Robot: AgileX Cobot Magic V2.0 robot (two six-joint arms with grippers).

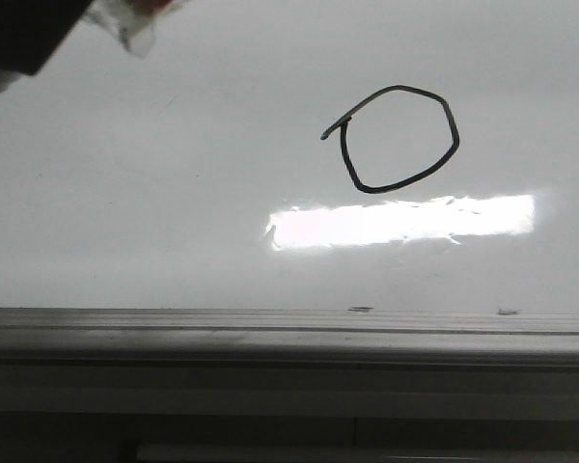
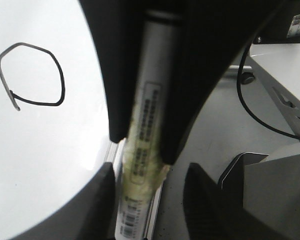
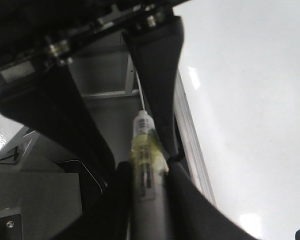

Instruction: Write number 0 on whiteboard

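Black number 0 sits on my slippery whiteboard; both grippers' fingers squeeze one light, stiff marker mid-barrel.

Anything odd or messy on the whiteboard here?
Nothing spilled or damaged. The number 0 on the whiteboard is lopsided and angular, with a short tail sticking out at its upper left.
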